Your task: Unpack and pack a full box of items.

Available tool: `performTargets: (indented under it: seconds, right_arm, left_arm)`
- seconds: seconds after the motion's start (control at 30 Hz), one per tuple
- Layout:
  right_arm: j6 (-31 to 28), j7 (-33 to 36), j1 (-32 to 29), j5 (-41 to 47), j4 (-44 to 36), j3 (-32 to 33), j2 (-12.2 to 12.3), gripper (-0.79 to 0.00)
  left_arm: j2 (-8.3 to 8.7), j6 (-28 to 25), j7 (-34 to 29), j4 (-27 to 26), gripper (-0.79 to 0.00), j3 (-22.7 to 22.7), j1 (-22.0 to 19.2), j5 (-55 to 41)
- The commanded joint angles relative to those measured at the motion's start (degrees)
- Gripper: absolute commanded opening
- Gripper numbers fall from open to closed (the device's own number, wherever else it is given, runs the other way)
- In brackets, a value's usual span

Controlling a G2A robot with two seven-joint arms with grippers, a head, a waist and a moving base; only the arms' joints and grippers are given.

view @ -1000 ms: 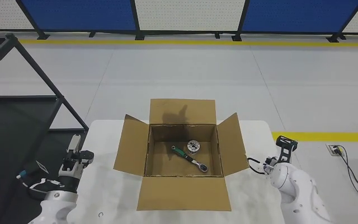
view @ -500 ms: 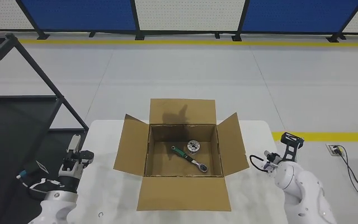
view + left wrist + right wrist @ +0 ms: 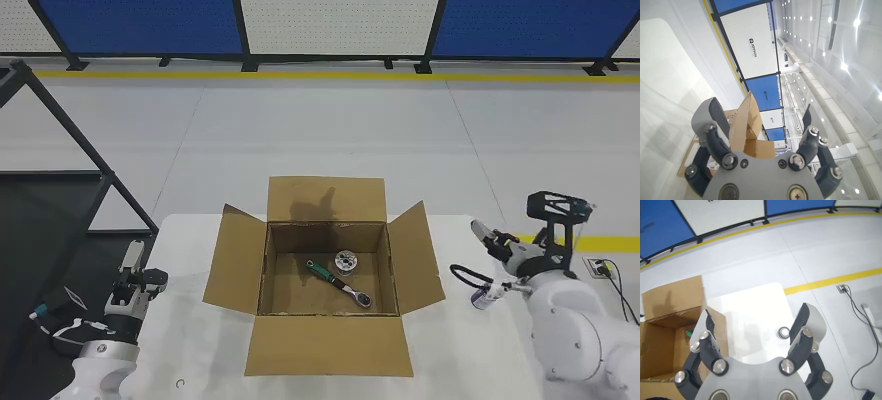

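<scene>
An open cardboard box (image 3: 325, 345) stands mid-table with all flaps spread. Inside lie a ratchet wrench with a green handle (image 3: 338, 281) and a round metal part (image 3: 346, 261). A small can rests on the white table to the box's right, also seen as the can (image 3: 783, 332) close by one finger. My right gripper (image 3: 755, 308) is open and holds nothing, raised above that can (image 3: 500, 243). My left gripper (image 3: 762, 106) is open and holds nothing, low at the table's left side (image 3: 135, 272), facing the box (image 3: 751, 121).
The white table (image 3: 190, 330) has bare room on both sides of the box. A dark metal rack (image 3: 60, 150) stands off the left edge. On the floor to the right lie a cable and a socket (image 3: 842, 288).
My right arm has lifted and swung to the right, away from the table surface, with the small can left on the table. The left arm has not moved.
</scene>
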Motion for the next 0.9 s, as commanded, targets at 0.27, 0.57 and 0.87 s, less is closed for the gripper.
performTargets:
  seconds: [0.27, 0.57, 0.87]
  right_arm:
    - [-4.4, 3.7, 7.7, 4.2, 2.9, -12.1, -0.7, 0.0]
    - [-4.4, 3.7, 7.7, 4.2, 2.9, -12.1, -0.7, 0.0]
    - [-4.7, -2.8, 7.3, 8.3, 6.3, -15.2, -1.3, 0.0]
  left_arm:
    - [0.0, 0.0, 0.0, 0.0, 0.0, 0.0, 0.0, 0.0]
    - [0.0, 0.0, 0.0, 0.0, 0.0, 0.0, 0.0, 0.0]
    - [0.02, -0.4, -0.1, 0.1, 0.0, 0.2, 0.2, 0.5]
